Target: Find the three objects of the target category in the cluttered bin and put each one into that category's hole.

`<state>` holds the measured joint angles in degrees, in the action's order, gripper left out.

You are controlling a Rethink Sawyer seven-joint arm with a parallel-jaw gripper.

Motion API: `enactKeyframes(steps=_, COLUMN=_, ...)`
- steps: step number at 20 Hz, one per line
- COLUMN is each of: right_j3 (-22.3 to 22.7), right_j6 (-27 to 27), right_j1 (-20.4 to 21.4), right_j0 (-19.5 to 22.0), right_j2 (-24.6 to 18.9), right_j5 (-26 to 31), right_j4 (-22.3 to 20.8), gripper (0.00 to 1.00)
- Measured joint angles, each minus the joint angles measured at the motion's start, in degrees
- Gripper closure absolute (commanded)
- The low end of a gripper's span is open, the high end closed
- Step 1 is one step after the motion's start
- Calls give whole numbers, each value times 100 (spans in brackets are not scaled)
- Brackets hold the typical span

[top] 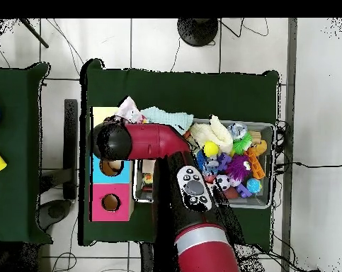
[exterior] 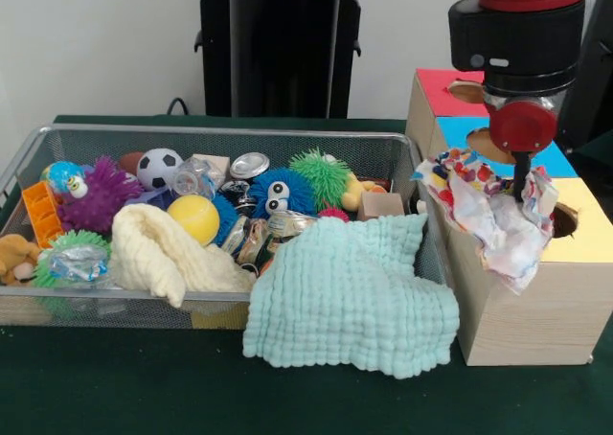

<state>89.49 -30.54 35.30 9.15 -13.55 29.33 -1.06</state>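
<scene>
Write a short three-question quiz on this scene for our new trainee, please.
1. True or false: the mint cloth hangs over the bin's front wall.
2. Which panel on the box holds the hole that the patterned cloth lies beside: A pink, B blue, C yellow?
3. Which ball sits near the bin's far wall?

Key: 1 true; 2 C; 3 the soccer ball.

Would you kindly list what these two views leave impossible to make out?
- Gripper, front view: its tip is sunk in the patterned cloth, so open or shut is unknown.
- Yellow hole, front view: partly covered by that cloth.
- Gripper, overhead view: hidden under the arm.
</scene>
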Motion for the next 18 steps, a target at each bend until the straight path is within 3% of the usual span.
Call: enactKeyframes(steps=18, right_j3=-264, right_j6=0, right_j1=-316, right_j0=-143, right_j2=100, right_j5=-419, right_j4=8, gripper=100)
